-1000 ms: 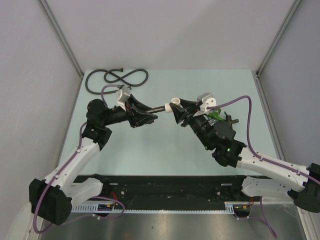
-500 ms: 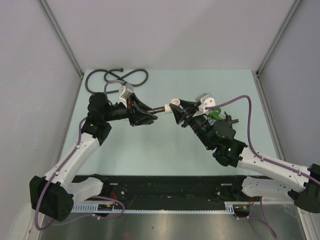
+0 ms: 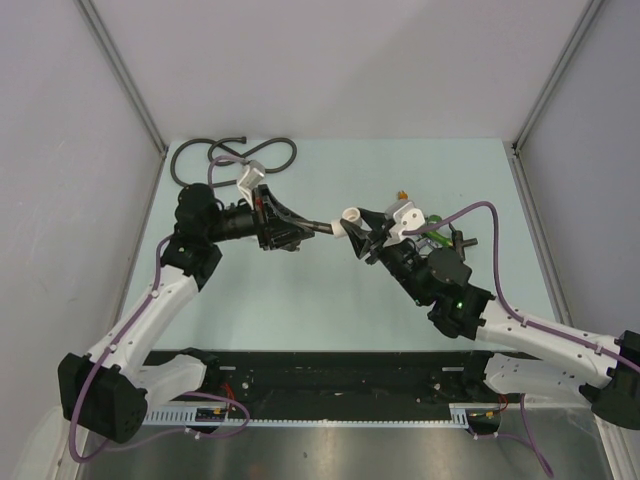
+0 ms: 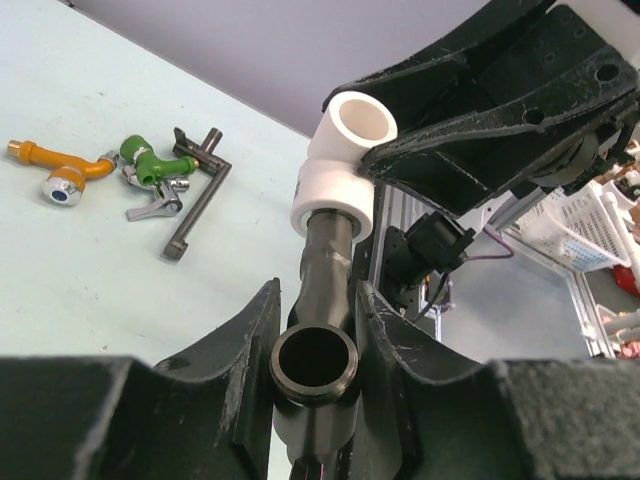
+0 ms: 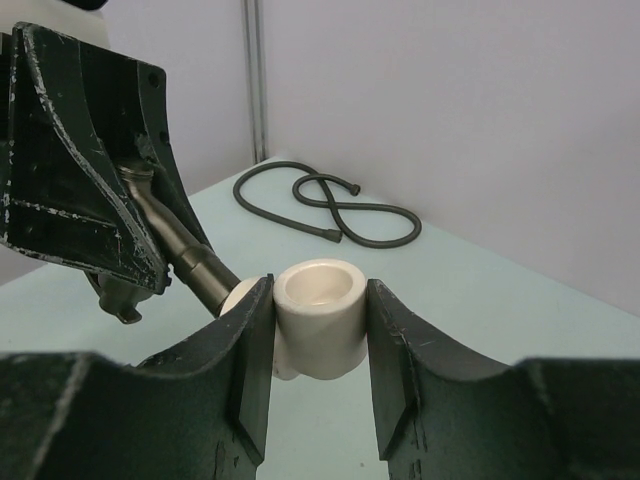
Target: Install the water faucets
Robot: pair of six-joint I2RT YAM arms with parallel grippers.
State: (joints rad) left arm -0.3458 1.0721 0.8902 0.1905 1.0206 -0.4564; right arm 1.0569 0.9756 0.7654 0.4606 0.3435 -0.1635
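The pale green surface (image 3: 300, 300) is carrying a black hose (image 3: 232, 155), which is lying in loose, crossing loops near the far left corner, well apart from the other items. Toward the right side, three small pieces are lying close together in a row. They are an orange fitting (image 4: 55, 165) with a silver end, a green-handled fitting (image 4: 150, 165) just beside it, and a dark grey faucet (image 4: 195, 190) with a long thin pipe, lying flat just beside the green piece.
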